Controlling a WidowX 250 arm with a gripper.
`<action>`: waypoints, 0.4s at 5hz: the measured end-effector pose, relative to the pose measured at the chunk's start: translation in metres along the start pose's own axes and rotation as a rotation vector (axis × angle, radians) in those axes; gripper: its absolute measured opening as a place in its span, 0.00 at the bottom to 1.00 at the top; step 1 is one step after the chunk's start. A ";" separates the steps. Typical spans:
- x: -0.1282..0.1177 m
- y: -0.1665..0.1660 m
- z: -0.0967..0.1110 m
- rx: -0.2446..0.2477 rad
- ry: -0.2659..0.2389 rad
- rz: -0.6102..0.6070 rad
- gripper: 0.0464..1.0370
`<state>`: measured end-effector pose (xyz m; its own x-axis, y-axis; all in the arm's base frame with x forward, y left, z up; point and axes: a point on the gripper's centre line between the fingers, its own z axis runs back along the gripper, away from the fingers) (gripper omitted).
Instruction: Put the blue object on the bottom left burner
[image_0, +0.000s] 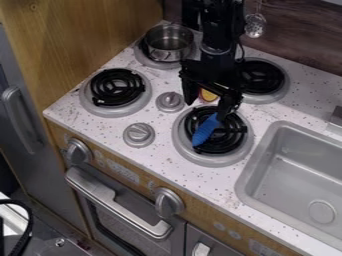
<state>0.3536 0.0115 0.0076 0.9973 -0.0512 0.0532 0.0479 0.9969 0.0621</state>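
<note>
The black gripper (208, 106) hangs over the rear edge of the front right burner (179, 137), its two fingers spread apart. The blue object (205, 131), long and narrow, lies slanted on that burner's black coils, with its upper end close to the right fingertip. Whether they touch, I cannot tell. Nothing is held between the fingers. The bottom left burner (116, 90), black coils in a grey ring, is to the left with nothing on it.
A metal pot (169, 44) stands on the back left burner. The back right burner (264, 79) is partly behind the arm. A red and yellow item (208, 94) shows behind the gripper. Two knobs (139, 134) rise between the front burners; the sink (294, 172) is at right.
</note>
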 end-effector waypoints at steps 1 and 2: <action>-0.007 -0.002 -0.015 -0.003 0.046 -0.004 0.96; -0.005 -0.005 -0.035 0.010 0.085 -0.022 0.96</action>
<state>0.3499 0.0085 -0.0276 0.9972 -0.0673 -0.0326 0.0695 0.9950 0.0722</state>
